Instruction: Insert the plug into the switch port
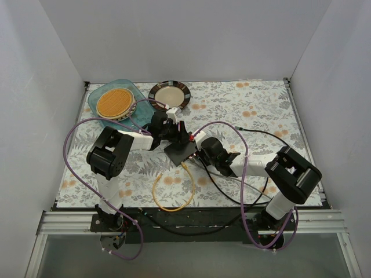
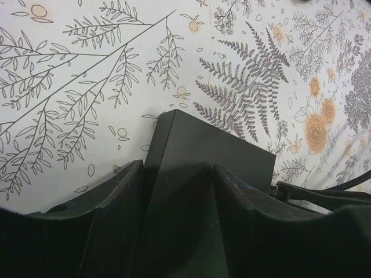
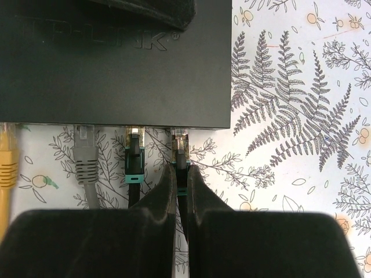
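Left end effector [image 2: 178, 169] was closed across the switch [image 2: 203, 156], steadying it. Right end effector [image 3: 181, 174] was pinched nearly shut on a black cable [image 3: 181, 157], not the yellow cable [image 3: 6, 174]. The plug [image 3: 5, 138] sat at the rightmost switch port (seated or not, I couldn't tell). I judged it light and rigid, its latch tab brittle, the cable springy. Best gripped on the boot behind the clip.

Grey plug [image 3: 86, 156] and black plug [image 3: 181, 145] close along switch [image 3: 116, 69] edge; bare tablecloth [image 3: 290, 116] rightward
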`<state>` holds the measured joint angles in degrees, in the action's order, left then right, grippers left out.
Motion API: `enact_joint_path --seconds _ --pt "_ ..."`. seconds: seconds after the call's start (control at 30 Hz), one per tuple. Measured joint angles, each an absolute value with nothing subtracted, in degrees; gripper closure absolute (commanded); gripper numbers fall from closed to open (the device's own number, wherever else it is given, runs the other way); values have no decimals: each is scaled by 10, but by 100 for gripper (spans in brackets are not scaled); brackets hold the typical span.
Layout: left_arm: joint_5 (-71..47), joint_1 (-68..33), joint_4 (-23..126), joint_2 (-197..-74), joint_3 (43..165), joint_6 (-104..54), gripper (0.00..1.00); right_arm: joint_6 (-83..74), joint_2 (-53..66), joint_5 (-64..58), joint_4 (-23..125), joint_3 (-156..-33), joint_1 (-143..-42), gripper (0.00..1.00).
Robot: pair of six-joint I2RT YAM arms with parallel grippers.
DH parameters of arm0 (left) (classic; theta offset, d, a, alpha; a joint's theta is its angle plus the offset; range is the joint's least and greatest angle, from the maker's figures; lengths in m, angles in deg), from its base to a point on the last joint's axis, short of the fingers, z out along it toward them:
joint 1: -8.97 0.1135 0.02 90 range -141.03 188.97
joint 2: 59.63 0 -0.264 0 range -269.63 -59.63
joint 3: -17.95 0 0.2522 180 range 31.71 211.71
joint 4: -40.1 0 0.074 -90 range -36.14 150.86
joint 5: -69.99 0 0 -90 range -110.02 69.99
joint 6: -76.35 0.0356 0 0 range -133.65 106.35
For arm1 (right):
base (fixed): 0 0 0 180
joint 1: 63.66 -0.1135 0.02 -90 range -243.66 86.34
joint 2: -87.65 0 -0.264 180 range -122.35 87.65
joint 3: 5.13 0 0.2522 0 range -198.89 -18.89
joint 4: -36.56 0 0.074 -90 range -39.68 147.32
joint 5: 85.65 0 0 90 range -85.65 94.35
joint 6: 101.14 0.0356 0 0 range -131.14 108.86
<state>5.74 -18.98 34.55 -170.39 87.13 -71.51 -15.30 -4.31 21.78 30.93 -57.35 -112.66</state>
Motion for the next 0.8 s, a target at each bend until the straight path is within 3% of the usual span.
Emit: enact_joint_path --seconds 0.53,0.8 --pt "31 -190 322 -1670 819 -721 51 -130 -65 235 268 -575 -1116 99" --pt "18 -196 349 -1668 834 -727 46 -133 -64 223 270 -575 -1113 99"
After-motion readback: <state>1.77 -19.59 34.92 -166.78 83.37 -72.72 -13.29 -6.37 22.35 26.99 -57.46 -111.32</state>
